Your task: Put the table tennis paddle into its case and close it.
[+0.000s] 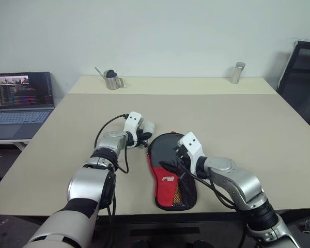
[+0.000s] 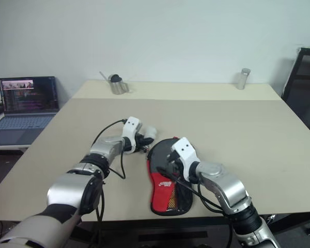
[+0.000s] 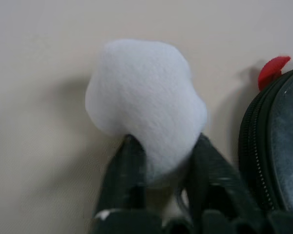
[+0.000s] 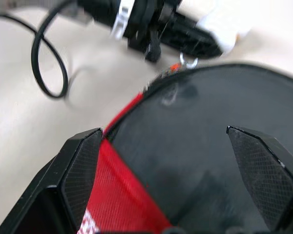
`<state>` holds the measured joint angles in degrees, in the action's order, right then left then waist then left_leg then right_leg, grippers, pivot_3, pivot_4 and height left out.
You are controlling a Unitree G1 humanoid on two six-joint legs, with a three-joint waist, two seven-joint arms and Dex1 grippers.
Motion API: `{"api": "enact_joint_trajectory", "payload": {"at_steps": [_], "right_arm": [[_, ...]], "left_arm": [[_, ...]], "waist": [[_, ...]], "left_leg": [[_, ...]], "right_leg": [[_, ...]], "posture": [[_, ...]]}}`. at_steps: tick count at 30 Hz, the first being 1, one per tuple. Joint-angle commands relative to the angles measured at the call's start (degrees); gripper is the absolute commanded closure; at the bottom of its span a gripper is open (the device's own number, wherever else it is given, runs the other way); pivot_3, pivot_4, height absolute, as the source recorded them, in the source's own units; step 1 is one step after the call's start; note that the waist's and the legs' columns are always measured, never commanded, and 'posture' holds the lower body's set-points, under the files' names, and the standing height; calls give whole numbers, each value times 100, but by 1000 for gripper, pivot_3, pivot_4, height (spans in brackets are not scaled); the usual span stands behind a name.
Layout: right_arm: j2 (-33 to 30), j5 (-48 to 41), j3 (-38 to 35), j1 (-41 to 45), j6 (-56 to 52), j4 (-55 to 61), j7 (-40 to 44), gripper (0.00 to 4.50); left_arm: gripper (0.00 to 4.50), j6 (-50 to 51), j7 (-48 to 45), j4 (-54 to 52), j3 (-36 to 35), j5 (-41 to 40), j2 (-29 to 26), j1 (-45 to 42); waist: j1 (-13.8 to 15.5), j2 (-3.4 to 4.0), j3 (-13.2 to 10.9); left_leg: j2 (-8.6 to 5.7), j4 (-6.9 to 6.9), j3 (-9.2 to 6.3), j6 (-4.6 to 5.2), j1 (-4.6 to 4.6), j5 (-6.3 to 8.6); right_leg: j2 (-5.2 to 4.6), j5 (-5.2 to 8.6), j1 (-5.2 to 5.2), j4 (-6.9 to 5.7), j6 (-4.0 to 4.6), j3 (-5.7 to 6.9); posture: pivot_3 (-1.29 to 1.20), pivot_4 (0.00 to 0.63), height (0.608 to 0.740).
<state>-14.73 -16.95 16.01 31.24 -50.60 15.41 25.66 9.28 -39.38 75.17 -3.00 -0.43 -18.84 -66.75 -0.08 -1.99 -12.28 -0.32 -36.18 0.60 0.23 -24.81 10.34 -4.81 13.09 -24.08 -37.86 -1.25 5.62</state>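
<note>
The left gripper (image 3: 161, 161), arm stretched forward over the beige table (image 1: 248, 124), pinches a white fluffy tuft (image 3: 146, 105) just beside the rounded end of the case (image 1: 170, 173). The right gripper (image 4: 178, 161) hovers over the case, fingers spread wide, holding nothing. The flat black-and-red paddle-shaped pouch, with its zip edge, lies near the table's front edge between both arms.

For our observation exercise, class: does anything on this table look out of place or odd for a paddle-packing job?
Not really. The left gripper is shut on a white fluffy wad beside the case, which hangs from the zip pull and helps draw the zip closed. Nothing looks spilled or damaged.
</note>
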Motion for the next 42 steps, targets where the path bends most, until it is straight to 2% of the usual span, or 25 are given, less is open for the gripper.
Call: {"api": "enact_joint_trajectory", "payload": {"at_steps": [1,9,15,19,33,42], "right_arm": [[81,96,-35,178,102,-212,-26,0],[235,415,220,192,-62,-1082,-101,0],[295,643,195,133,-61,-1345,-263,0],[359,701,151,77,-99,-1394,-341,0],[343,811,296,-157,-328,-1210,-291,0],[229,840,455,-385,-642,-815,-224,0]], "left_arm": [[4433,-44,-46,-66,-170,-85,-99,77],[4437,5,-430,-297,-306,-187,-354,215],[4437,-59,-911,-338,-23,50,-527,74],[4437,-374,-687,-198,212,370,-516,-192],[4437,-1311,391,181,371,1003,291,-783],[4437,-1819,1133,286,1022,1851,722,-827]], "waist": [[-2,0,0],[-37,-3,2],[-21,-21,19],[-10,-51,38],[7,-65,57],[8,-65,60]], "left_leg": [[0,-1,1,0,1,0],[2,-3,5,0,2,0],[1,-10,1,0,6,0],[1,-16,-2,0,6,0],[1,-24,-5,0,5,0],[-1,-24,-5,0,5,0]], "right_leg": [[0,0,0,0,0,-1],[1,-1,-3,-8,1,-5],[1,0,2,-14,1,-2],[1,-1,5,-14,0,-2],[-3,-3,9,-13,-5,-2],[-7,-3,10,-13,-6,0]], "posture": [[0,150,740],[0,150,740],[0,150,740],[0,150,740],[0,150,740],[0,150,740]]}}
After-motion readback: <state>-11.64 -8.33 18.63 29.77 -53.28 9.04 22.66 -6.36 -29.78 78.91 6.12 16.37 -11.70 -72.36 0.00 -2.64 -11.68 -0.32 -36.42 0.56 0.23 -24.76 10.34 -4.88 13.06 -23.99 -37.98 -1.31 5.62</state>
